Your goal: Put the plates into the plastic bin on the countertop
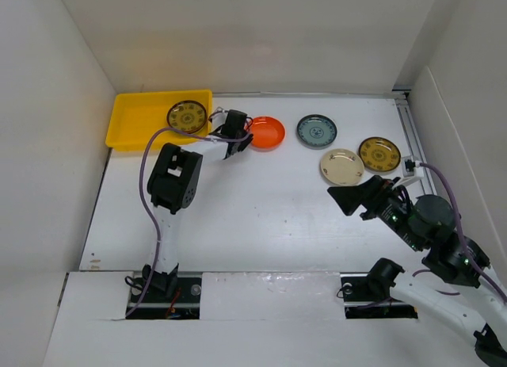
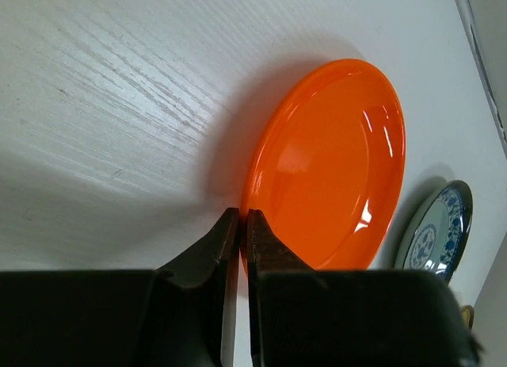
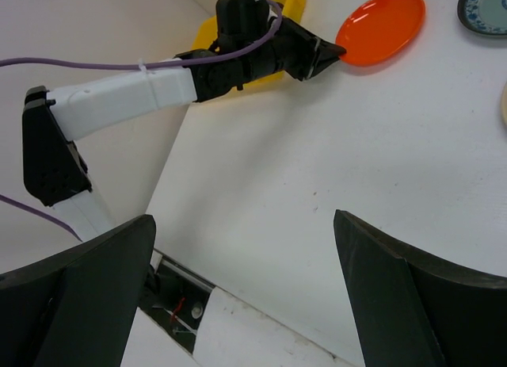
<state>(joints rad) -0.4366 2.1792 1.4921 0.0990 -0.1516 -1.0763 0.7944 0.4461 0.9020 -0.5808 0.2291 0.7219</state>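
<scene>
My left gripper [image 1: 247, 137] is shut on the near left rim of an orange plate [image 1: 269, 132] on the white countertop [image 1: 253, 216], just right of the yellow plastic bin [image 1: 135, 117]. The left wrist view shows the jaws [image 2: 242, 216] pinching the orange plate's [image 2: 333, 161] edge. One brown-and-gold plate [image 1: 188, 116] lies in the bin's right end. A teal patterned plate [image 1: 317, 131], a cream plate [image 1: 341, 166] and a second brown-and-gold plate [image 1: 379, 154] lie on the right. My right gripper [image 1: 348, 199] is open and empty, below the cream plate.
White walls [image 1: 47, 145] surround the countertop. A metal rail [image 1: 412, 137] runs along the right edge. The right wrist view shows the left arm [image 3: 142, 93] reaching to the orange plate [image 3: 382, 26], with the bin [image 3: 207, 34] behind it.
</scene>
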